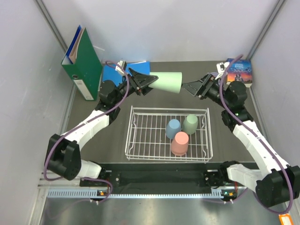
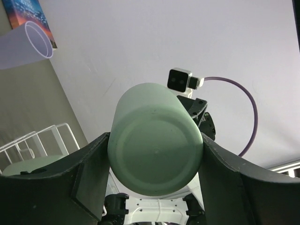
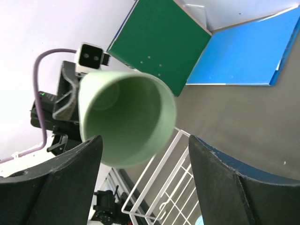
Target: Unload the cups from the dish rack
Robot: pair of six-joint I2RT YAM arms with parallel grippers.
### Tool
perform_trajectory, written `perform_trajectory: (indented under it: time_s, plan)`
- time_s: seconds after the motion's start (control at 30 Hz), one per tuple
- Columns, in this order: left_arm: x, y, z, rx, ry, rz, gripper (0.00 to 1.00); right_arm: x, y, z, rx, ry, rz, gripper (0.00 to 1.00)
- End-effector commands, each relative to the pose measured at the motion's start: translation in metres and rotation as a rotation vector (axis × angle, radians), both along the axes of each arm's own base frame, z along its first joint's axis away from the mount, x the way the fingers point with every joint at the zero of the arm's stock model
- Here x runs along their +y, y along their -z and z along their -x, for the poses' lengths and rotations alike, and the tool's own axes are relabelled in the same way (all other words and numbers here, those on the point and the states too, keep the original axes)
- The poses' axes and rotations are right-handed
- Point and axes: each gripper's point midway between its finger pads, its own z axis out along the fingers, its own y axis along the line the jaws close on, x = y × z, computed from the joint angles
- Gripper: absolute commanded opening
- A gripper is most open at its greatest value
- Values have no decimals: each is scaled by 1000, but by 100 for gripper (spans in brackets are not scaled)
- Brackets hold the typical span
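My left gripper [image 1: 149, 83] is shut on the base of a mint green cup [image 1: 167, 82] and holds it on its side above the table behind the white wire dish rack [image 1: 168, 108]. The cup's mouth faces my right gripper [image 1: 185, 87], which is open and just short of the rim. In the left wrist view the cup's base [image 2: 154, 150] sits between the fingers. The right wrist view shows its open mouth [image 3: 126, 119]. A dusty blue cup [image 1: 173, 128], a sage green cup [image 1: 191, 124] and a salmon pink cup [image 1: 180, 143] stand upside down in the rack. A lavender cup [image 2: 26, 44] shows by the book.
A green binder [image 1: 84, 65] stands at the back left with a blue folder [image 1: 125, 71] lying beside it. A colourful book [image 1: 240, 71] lies at the back right. Grey walls close the table on three sides. The rack's left half holds nothing.
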Motion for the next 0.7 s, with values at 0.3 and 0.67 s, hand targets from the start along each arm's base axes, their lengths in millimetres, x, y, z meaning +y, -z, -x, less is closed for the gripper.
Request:
perform_trajectory:
  time_s: [0.3, 0.67]
  plan:
    - [-1, -7, -5, -58, -13, 14, 0, -1, -59, 15, -182, 18, -11, 73]
    - [-11, -3, -14, -39, 43, 41, 0, 14, -77, 16, -228, -41, -40, 73]
